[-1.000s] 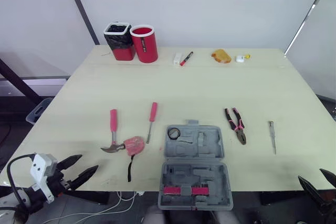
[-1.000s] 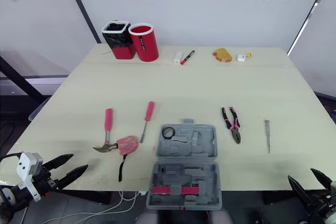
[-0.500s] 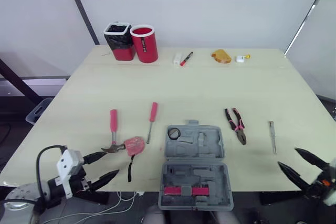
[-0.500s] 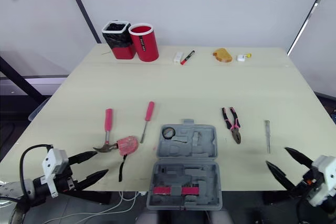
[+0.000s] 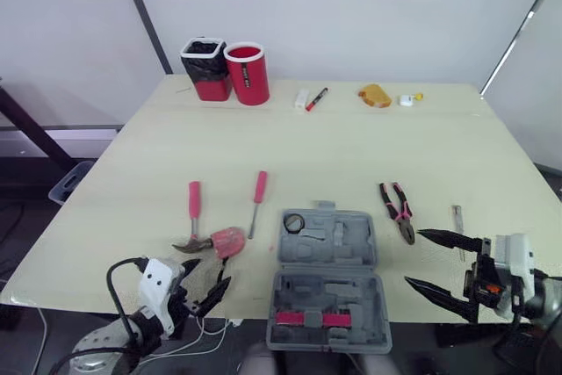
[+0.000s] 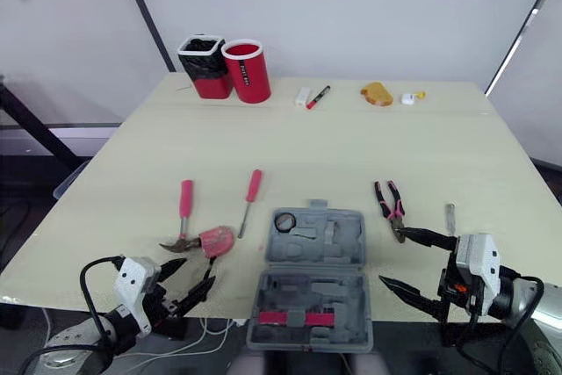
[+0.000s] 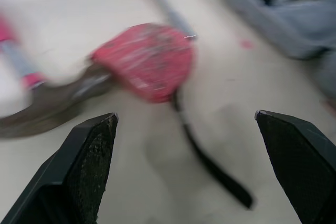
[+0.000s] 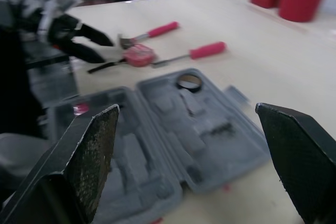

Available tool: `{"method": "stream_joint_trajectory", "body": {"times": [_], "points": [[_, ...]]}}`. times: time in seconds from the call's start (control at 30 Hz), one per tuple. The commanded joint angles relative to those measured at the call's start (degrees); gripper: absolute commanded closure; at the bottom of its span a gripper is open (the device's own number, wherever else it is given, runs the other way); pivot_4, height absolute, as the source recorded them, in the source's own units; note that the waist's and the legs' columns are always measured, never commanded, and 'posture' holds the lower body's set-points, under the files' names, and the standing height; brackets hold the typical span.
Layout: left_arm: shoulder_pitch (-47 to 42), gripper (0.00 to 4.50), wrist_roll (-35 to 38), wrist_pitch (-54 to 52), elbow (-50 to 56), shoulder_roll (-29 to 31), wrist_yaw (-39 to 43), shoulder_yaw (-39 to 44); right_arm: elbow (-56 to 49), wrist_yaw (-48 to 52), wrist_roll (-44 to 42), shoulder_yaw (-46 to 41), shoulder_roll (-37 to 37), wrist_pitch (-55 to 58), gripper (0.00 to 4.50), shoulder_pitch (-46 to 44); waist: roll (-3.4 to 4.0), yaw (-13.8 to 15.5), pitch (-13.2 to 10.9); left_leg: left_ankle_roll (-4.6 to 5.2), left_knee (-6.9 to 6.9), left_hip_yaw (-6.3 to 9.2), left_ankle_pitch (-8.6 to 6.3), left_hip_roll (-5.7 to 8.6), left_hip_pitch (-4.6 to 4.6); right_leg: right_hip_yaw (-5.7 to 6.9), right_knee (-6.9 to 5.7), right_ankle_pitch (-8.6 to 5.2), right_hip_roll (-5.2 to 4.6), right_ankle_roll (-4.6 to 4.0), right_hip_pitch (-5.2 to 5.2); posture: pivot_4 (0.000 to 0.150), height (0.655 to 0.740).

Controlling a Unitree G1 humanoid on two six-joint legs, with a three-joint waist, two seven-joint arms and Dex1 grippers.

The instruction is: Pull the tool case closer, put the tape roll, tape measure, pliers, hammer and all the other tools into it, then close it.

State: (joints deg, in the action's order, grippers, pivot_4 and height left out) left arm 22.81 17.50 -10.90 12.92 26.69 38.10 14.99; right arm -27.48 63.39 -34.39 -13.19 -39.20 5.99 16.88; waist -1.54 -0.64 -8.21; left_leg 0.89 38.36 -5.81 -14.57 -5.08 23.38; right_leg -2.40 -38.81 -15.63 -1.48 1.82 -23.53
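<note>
1. Tool case [image 5: 351, 248] – grey, lid open flat, at mid near edge of table [image 5: 351, 147]; near half poking past that edge, pink strip [image 5: 307, 318] inside it.
2. Tape roll [image 5: 293, 222] – black ring, sitting in far-left corner of case's far half.
3. Tape measure [image 5: 226, 241] – pink, on table left of case, nr near edge, black strap [image 7: 210, 163] trailing toward that edge. Touching claw head of hammer [image 5: 193, 204], whose pink handle points to far edge.
4. Screwdriver [image 5: 257, 199] w/ pink handle btwn hammer and case, lying lengthwise, handle toward far edge.
5. Pliers [image 5: 398, 211] right of case, pink grips toward far edge, nose toward near edge. Thin small tool [image 5: 457, 219] further right, nr right edge.
6. L gripper [image 7: 186, 114] low at near edge, just short of tape measure & hammer head; fingers spread apart, holding nothing.
7. R gripper [image 5: 413, 258] over near edge, right of case; fingers wide apart, empty. Far fingertip well above table, not touching pliers.
8. Black-lined bin [image 5: 204, 68] and red cup [image 5: 248, 74] side by side toward far-left corner.
9. Marker [image 5: 315, 98], white block [image 5: 301, 98], yellow item [image 5: 375, 96] & small white bit [image 5: 407, 100] in a row along mid far edge.
</note>
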Motion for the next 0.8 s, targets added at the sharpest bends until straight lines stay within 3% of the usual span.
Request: {"method": "stream_joint_trajectory", "body": {"times": [0.03,0.13,0.33,0.43,0.67,0.8], "points": [[0.51,0.00,-1.68,-2.05,3.50,-2.19,-4.76,-1.87,0.22,1.85,-0.14,0.97,-1.13,-0.84,0.11,-2.75,-0.06,-0.01,-0.04,0.00,0.00,0.04,0.00,0.07,-0.04,0.03,-0.02,0.01,0.04,-0.01,-0.01,0.150,0.7400],[-0.15,0.00,-3.14,-5.09,5.24,-5.54,-9.97,-4.21,1.64,2.50,0.36,2.03,-1.08,-1.24,0.11,-4.71,-0.09,-0.01,-0.06,0.06,-0.07,0.07,-0.05,0.52,-0.55,-0.05,-0.08,0.10,0.09,-0.14,0.03,0.150,0.7400],[-0.84,0.00,-6.04,-7.63,6.45,-9.34,-15.89,-7.17,1.87,2.80,0.83,3.94,-0.57,-1.44,0.11,-6.45,-0.18,0.06,-0.03,0.13,-0.06,0.37,-0.09,0.65,-0.50,-0.10,-0.05,0.15,-0.01,-0.07,0.06,0.150,0.7400],[-0.86,0.79,-6.55,-7.54,6.19,-10.49,-17.50,-7.46,2.06,2.86,1.02,4.26,-0.56,-1.55,0.00,-6.76,-0.17,0.02,-0.03,0.13,-0.06,0.41,-0.08,0.65,-0.51,-0.09,-0.07,0.15,0.00,-0.07,0.06,0.150,0.7400],[-1.30,4.31,-7.39,-6.28,4.42,-10.21,-16.82,-8.27,2.07,2.53,1.57,4.98,-0.14,-1.85,0.00,-6.90,-0.17,0.03,-0.03,0.13,-0.06,0.43,-0.08,0.67,-0.50,-0.08,-0.05,0.15,0.00,-0.08,0.07,0.150,0.7400],[-0.70,4.42,-7.80,-5.21,4.10,-9.15,-15.53,-8.85,1.73,2.33,1.72,5.54,-0.05,-2.00,0.00,-6.64,-0.17,0.03,-0.03,0.13,-0.06,0.44,-0.08,0.67,-0.50,-0.08,-0.05,0.14,-0.01,-0.08,0.07,0.150,0.7400]]}}
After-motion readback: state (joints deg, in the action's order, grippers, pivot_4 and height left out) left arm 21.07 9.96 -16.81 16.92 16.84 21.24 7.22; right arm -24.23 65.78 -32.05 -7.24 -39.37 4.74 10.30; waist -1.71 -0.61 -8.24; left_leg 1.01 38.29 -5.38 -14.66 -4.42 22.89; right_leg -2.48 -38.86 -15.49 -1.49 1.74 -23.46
